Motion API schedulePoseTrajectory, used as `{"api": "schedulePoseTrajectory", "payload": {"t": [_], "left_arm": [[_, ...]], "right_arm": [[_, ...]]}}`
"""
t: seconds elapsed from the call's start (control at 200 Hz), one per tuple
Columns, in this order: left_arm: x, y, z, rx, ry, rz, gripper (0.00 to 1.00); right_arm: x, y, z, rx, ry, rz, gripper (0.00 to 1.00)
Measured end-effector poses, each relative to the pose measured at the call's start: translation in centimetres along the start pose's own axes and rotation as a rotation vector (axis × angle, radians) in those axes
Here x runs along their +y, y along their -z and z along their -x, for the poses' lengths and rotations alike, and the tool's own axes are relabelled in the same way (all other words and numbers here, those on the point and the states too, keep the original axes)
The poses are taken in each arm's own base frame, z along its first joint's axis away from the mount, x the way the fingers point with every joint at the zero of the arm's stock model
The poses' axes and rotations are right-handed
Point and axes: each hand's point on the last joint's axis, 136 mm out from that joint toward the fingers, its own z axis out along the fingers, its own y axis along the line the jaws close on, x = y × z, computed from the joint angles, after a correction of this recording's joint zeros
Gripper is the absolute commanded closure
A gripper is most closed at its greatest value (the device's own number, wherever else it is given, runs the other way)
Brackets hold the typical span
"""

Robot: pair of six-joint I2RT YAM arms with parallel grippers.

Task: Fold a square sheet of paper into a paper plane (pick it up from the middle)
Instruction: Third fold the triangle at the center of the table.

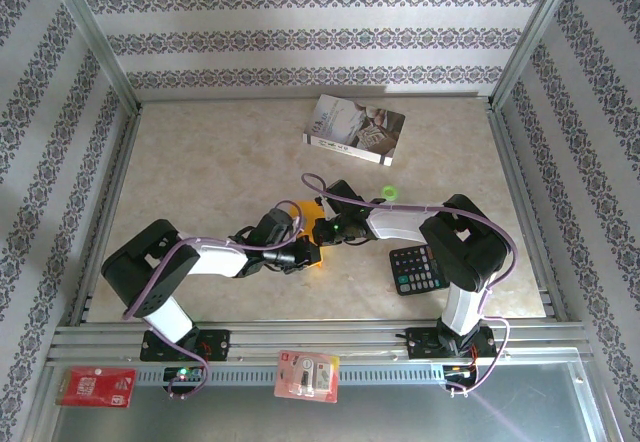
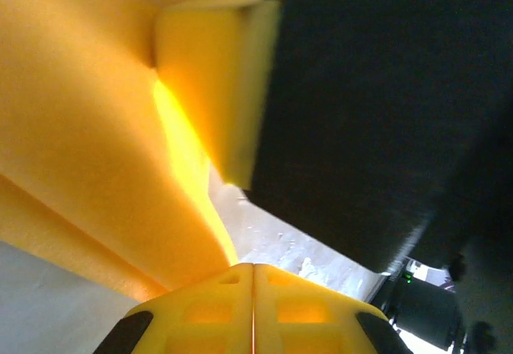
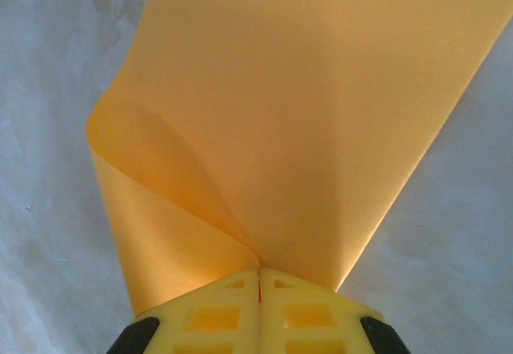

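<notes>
Marbled beige worktop (image 1: 200, 182) inside patterned walls. Near its middle, a little toward the front edge, orange paper (image 1: 311, 214) held between both arms.

Right gripper (image 1: 328, 230) pressed together on the paper, pinching a fold. Seen from its wrist, gripper (image 3: 259, 278) with yellow tips meeting and paper (image 3: 304, 114) rising away from them, the left side rolled over in a soft curl.

Left gripper (image 1: 300, 252) likewise closed. Seen from its wrist, tips (image 2: 253, 270) meeting, with a creased band of paper (image 2: 80, 130) running down to the seam between them and seemingly caught there. Both grippers just beside each other.

Grey-white book (image 1: 355, 129) near the back edge, right of centre. Black calculator (image 1: 417, 268) near the front edge, right of the paper, beside the right arm. Small green ring (image 1: 389, 193) between book and calculator.
</notes>
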Motion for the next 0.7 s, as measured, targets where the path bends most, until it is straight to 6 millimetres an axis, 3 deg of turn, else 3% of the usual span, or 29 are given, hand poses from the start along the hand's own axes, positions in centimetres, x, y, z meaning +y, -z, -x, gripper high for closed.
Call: {"api": "schedulePoseTrajectory", "payload": {"t": [0.699], "left_arm": [[0.66, -0.5, -0.09, 0.007, 0.01, 0.012, 0.93]], "right_arm": [[-0.01, 0.0, 0.01, 0.0, 0.0, 0.0, 1.0]]}}
